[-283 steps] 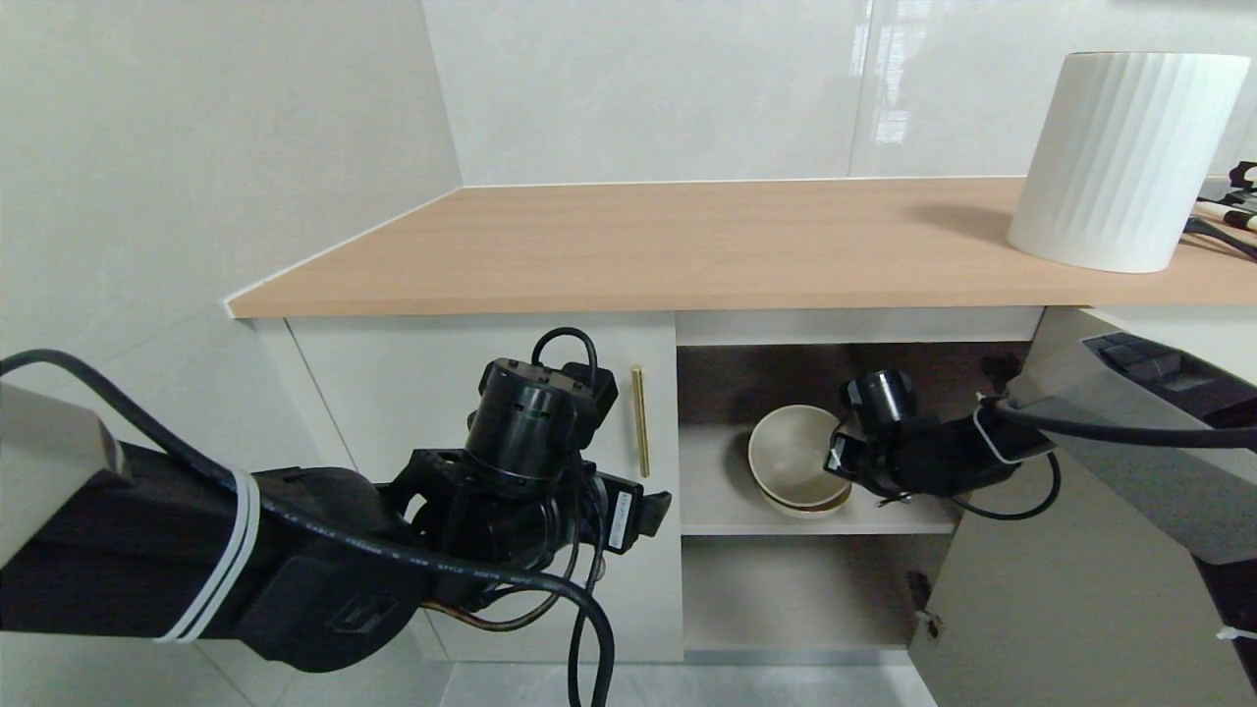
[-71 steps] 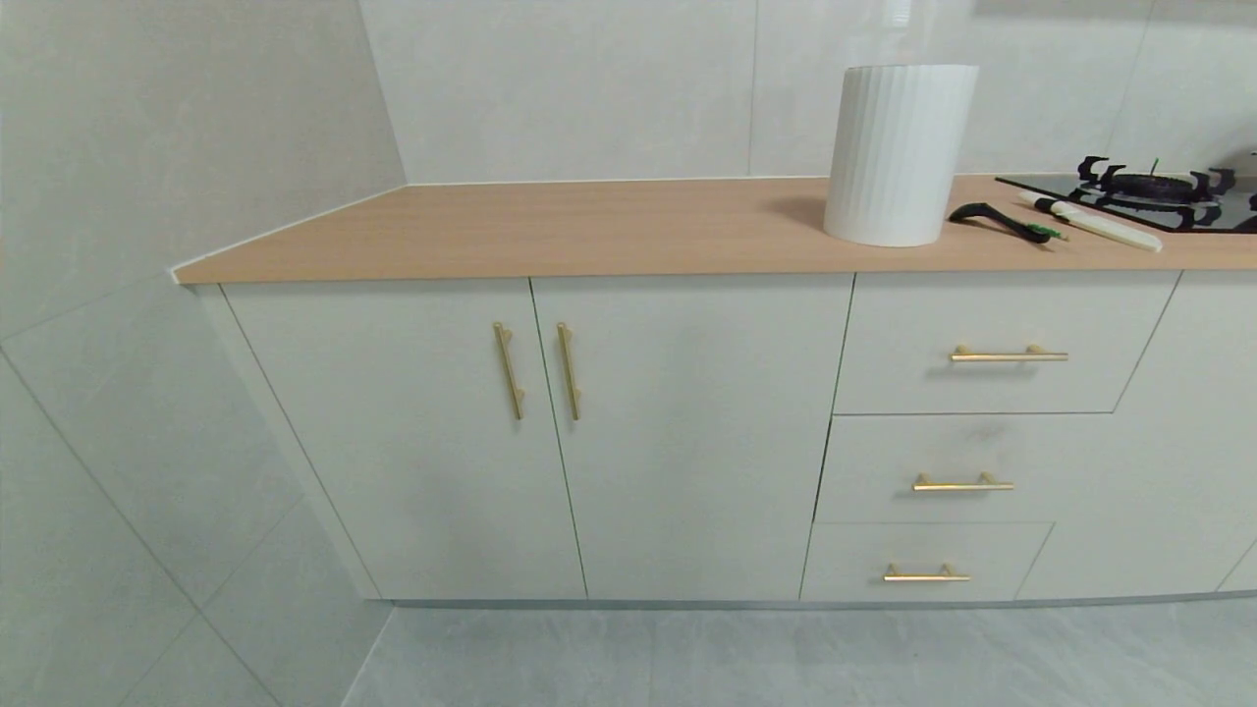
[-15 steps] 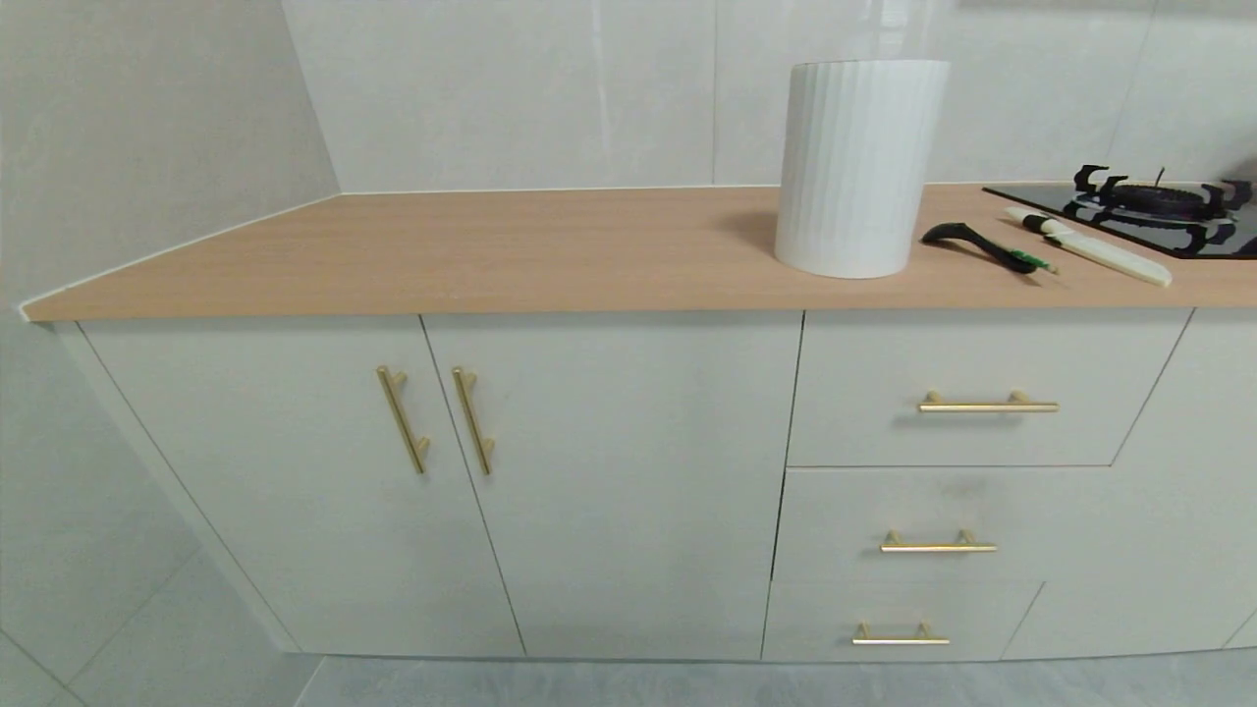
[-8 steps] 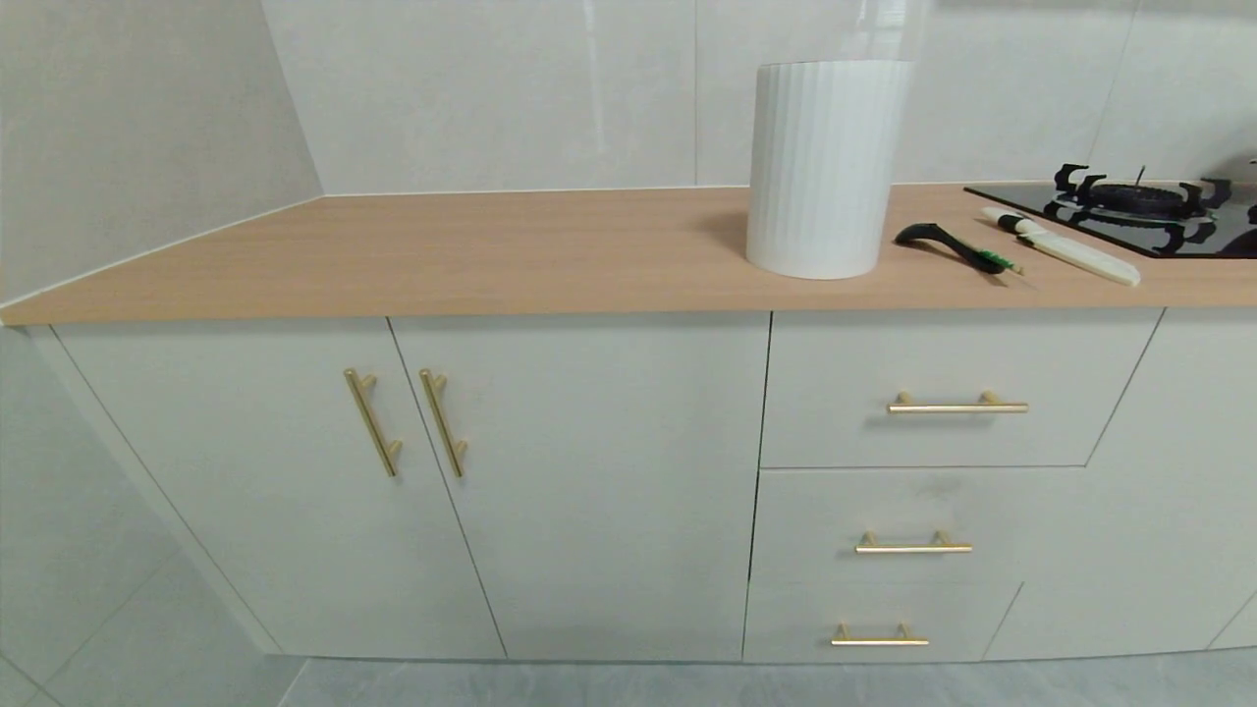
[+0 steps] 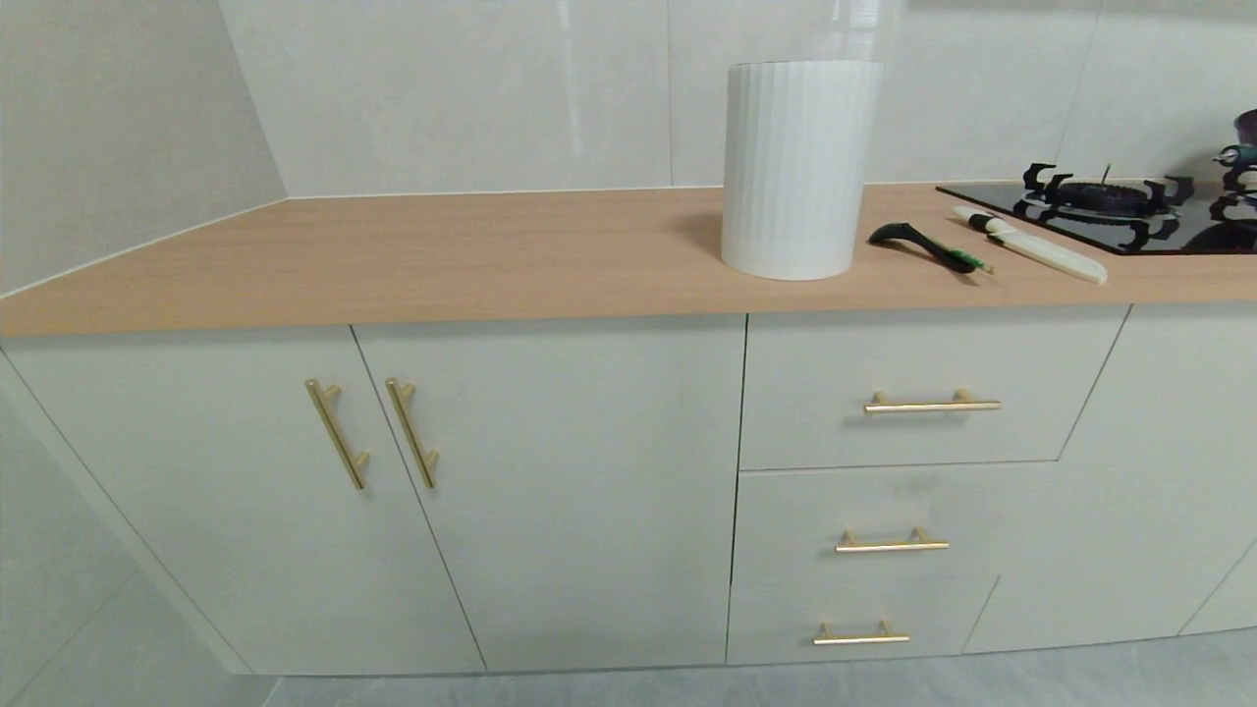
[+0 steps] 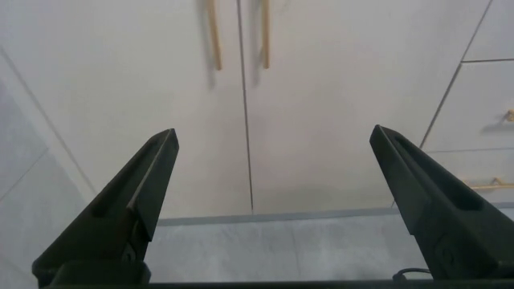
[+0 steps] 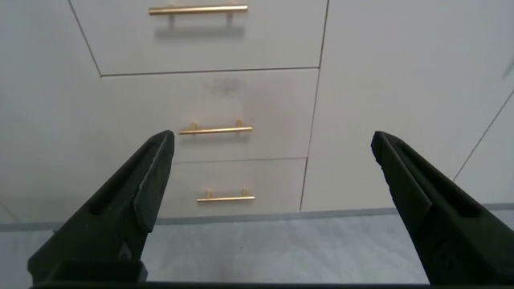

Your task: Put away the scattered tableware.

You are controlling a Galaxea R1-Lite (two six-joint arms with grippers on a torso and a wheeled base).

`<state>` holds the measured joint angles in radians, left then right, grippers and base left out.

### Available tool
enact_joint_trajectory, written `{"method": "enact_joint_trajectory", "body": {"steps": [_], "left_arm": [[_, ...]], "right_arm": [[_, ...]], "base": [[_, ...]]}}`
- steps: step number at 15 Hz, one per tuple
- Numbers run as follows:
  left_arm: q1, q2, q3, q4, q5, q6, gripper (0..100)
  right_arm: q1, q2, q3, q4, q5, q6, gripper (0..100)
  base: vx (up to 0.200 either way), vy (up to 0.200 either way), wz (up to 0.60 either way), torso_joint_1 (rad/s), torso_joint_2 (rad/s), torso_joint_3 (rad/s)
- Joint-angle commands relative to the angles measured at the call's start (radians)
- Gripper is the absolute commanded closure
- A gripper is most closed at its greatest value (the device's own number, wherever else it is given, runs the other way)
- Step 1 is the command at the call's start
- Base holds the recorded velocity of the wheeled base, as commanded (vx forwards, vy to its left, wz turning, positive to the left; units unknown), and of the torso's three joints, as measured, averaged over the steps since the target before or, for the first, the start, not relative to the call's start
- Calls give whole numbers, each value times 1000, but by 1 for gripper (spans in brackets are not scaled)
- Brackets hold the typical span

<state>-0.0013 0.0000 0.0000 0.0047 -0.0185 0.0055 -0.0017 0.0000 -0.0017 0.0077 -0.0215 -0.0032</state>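
Black and bare, the left claw [image 6: 269, 209] hangs low before the pale double cabinet doors [image 6: 241, 96], its jaws wide apart with nothing between them. The right claw [image 7: 271, 201] is likewise spread and empty, facing the stack of three pale drawers [image 7: 213, 100] with brass bar handles [image 7: 215, 128]. Doors and drawers are all shut. Splayed, empty jaws held low suit an approach rather than a carry.

Above, on the light wooden table [image 5: 442, 255], a tall white ribbed cylindrical holder [image 5: 795, 167] stands upright. Just right of it lie two loose pieces: a black-handled utensil with a green tip [image 5: 918, 241] and, beside it, a cream-white knife [image 5: 1031, 257]. Both lie flat, near the black glass gas hob [image 5: 1100, 211] farther right, well above and beyond either claw.
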Motion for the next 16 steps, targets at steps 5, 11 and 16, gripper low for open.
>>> {"method": "enact_joint_trajectory", "body": {"steps": [5, 11, 16], "left_arm": [[0, 0, 0, 0, 0, 2, 0], [0, 0, 0, 0, 0, 1, 0], [0, 0, 0, 0, 0, 1, 0]], "right_arm": [[0, 2, 0, 0, 0, 0, 0], [0, 2, 0, 0, 2, -1, 0], [0, 6, -1, -9, 2, -12, 0]], "base": [[0, 0, 0, 0, 0, 0], [0, 0, 0, 0, 0, 0], [0, 0, 0, 0, 0, 0]]}}
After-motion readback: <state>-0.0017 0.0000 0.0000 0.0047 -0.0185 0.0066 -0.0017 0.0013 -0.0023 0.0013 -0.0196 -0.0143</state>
